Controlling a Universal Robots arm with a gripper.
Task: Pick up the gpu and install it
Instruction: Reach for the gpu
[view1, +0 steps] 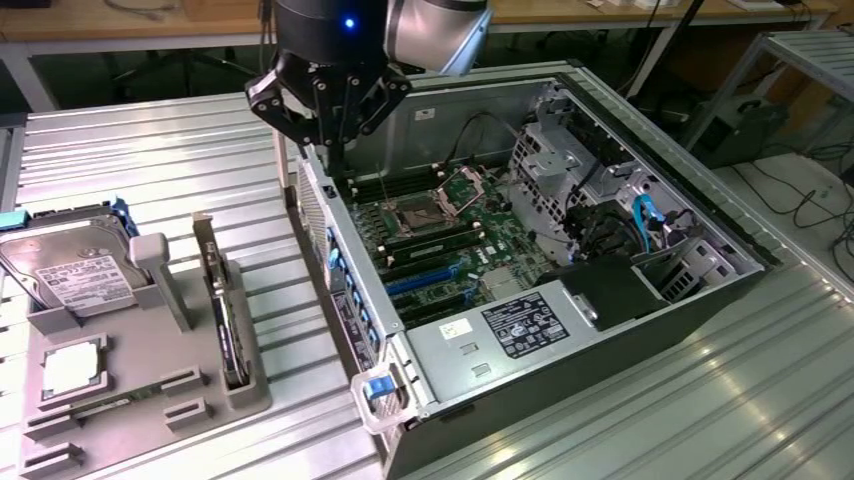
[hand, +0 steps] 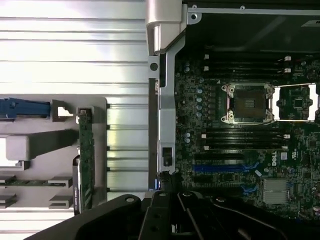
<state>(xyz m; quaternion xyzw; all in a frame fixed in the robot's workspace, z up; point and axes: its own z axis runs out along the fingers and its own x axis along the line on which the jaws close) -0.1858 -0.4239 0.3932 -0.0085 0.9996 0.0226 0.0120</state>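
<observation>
The gpu (view1: 222, 305) stands on edge in a slot of the grey holder (view1: 147, 385) at the exterior view's left, its silver bracket end uppermost. In the wrist view the gpu (hand: 86, 162) shows as a thin green board edge. My gripper (view1: 330, 143) hangs over the back corner of the open computer case (view1: 441, 350), well away from the card, shut with nothing in it. The gripper (hand: 172, 200) shows dark above the case wall. Blue expansion slots (hand: 222, 168) lie on the motherboard (hand: 240, 145).
A silver hard drive (view1: 64, 272) with a white label and a small square CPU chip (view1: 74, 366) also sit in the holder. Inside the case are the open CPU socket (hand: 247, 102), memory sticks, drive cages and cables. Everything rests on a ribbed metal table (view1: 174, 160).
</observation>
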